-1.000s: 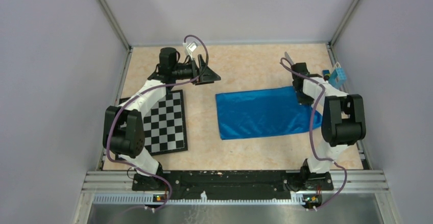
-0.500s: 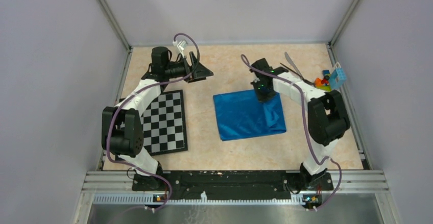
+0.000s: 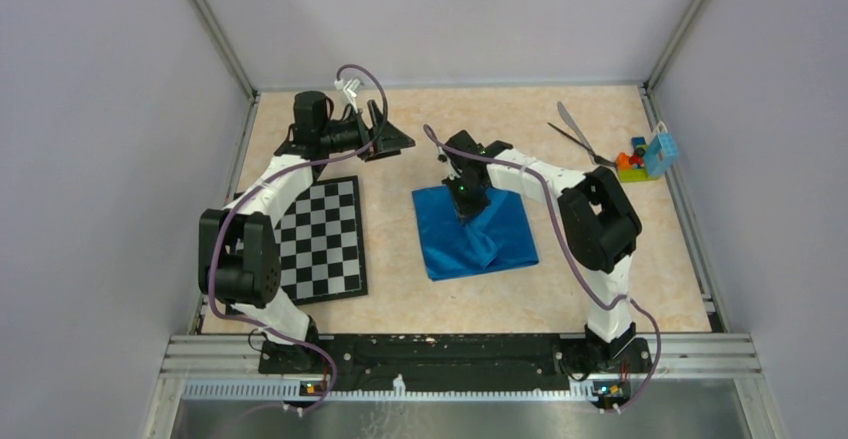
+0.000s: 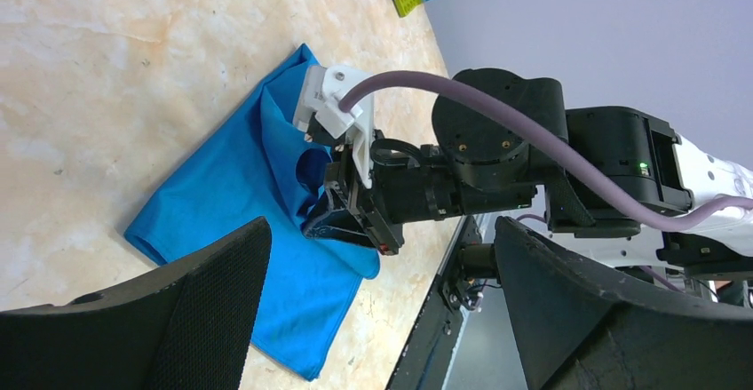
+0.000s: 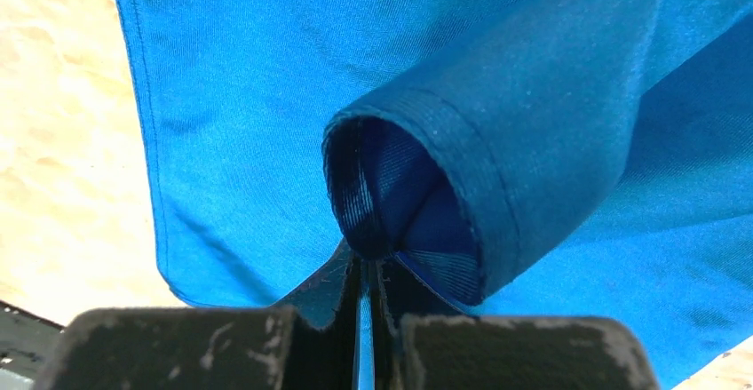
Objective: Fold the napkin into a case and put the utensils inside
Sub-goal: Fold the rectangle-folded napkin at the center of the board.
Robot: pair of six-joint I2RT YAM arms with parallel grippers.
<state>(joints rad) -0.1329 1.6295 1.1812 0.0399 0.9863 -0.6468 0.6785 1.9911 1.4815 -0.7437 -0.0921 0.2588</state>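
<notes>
Beige, marble-patterned table (image 3: 400,309) is seen carrying everything, with two arms bolted at its near edge. One black-and-white chessboard (image 3: 325,244) is laid flat on the left side. One bright-blue napkin (image 3: 445,249) is spread near the middle of the table, well apart from the board, with its right part doubled over onto the left part, so that a loose, uneven fold is formed. The right gripper (image 3: 466,204) is lowered onto the napkin's far half, and in the wrist view its jaws (image 5: 364,292) are seen clenched on a rolled, hemmed edge of the cloth. The left gripper (image 3: 390,142) is held beyond the chessboard's far edge, spread wide and grasping nothing. Two utensils (image 3: 582,142) are left crossed at the far right, one silver-grey (image 3: 566,119) and one thin and black (image 3: 600,158), clear of the napkin. One small cluster of colourful toy blocks (image 3: 632,161) is set just beside them.
</notes>
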